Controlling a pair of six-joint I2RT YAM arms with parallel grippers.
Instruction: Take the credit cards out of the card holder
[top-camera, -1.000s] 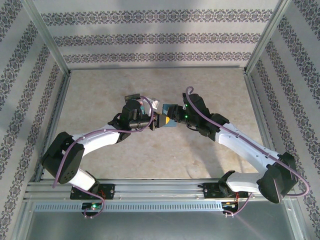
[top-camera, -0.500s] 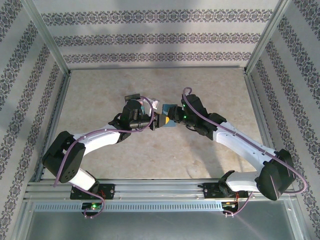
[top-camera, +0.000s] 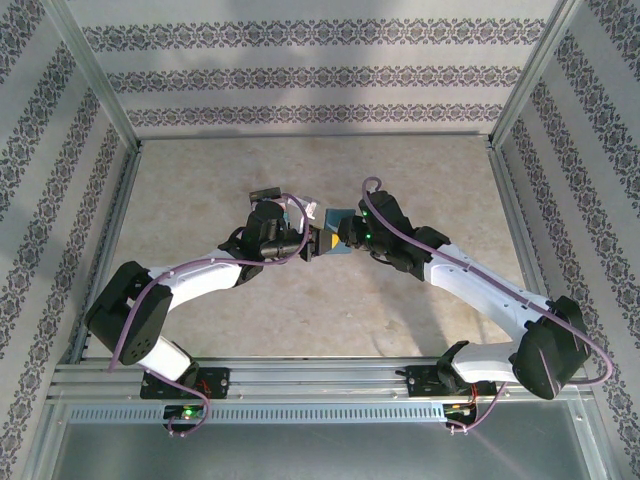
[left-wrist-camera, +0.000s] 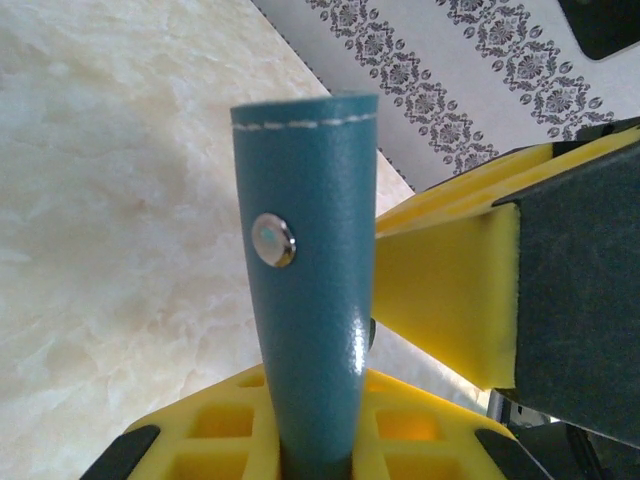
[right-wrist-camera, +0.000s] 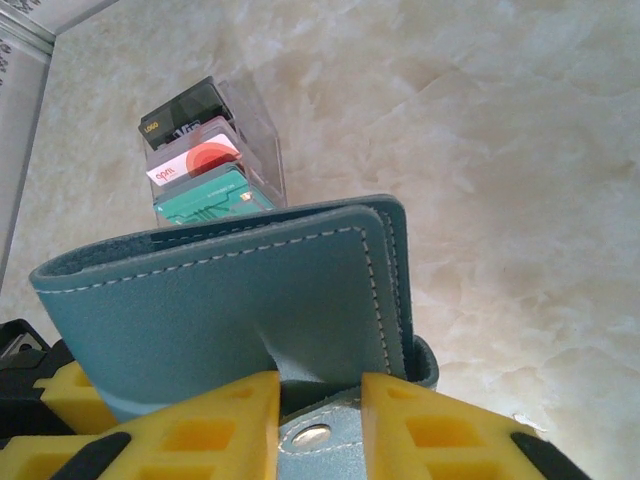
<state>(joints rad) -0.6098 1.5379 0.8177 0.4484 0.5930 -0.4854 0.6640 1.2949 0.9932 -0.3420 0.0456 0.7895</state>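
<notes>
Card holder: your small teal-blue leather folding wallet with white stitching (right-wrist-camera: 230, 300) is lifted off the table, in the middle of the overhead view where the two arms meet.
Left gripper: your left gripper (left-wrist-camera: 318, 445) is pinching the wallet. In its wrist view the teal leather rises straight up from between the yellow fingers at the bottom of the frame.
Snap: a round silver stud (left-wrist-camera: 273, 241) sits on that upright leather, left of centre.
Right gripper: your right gripper (right-wrist-camera: 320, 425) has its yellow fingers (right-wrist-camera: 200, 430) close on either side of the paler blue clasp tab (right-wrist-camera: 330, 462) at the bottom of its wrist view. You cannot tell whether they press on it.
Credit cards: three thin plastic cards (right-wrist-camera: 197, 165) stand on the table beyond the wallet, upper left of the right wrist view. They are stepped: dark grey farthest, white-and-red in the middle, teal nearest the leather. They look to be in a clear plastic holder (right-wrist-camera: 255, 125).
Table: the pale marbled surface (top-camera: 200, 190) lies under both arms.
</notes>
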